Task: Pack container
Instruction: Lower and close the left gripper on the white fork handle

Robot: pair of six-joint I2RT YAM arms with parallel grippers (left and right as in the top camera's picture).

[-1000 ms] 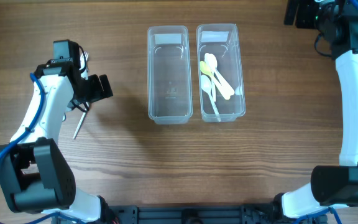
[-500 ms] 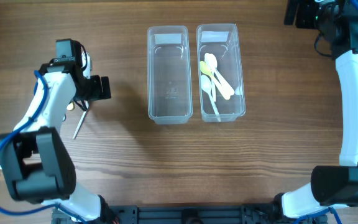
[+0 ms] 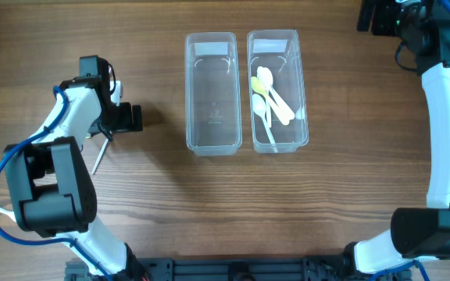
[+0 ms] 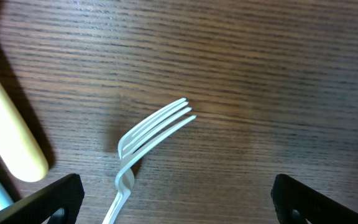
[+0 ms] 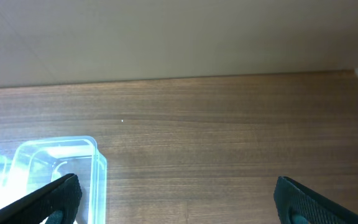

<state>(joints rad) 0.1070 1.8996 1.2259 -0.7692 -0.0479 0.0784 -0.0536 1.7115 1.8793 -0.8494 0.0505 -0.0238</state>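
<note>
Left wrist: white plastic fork (image 4: pixel 154 129) on grained wooden table (image 4: pixel 260 68)

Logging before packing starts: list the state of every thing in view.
Left container, upright, empty.
Right container, upright, spoons inside.
Fork, lying flat on table, not gripped.
Left gripper, jaws open, empty.
Right gripper, jaws open, empty.

Even, bright light from above fills the overhead view, which is sharp to its edges; the empty container (image 3: pixel 211 94) casts a faint shadow on the table (image 3: pixel 326 203). In the left wrist view the fork (image 4: pixel 157 127) is crisp (dark shadow at its left), the yellow handle (image 4: pixel 11 124) at left softer. The right wrist view's clear container (image 5: pixel 73 165), lower left, blows out bluish-white.
</note>
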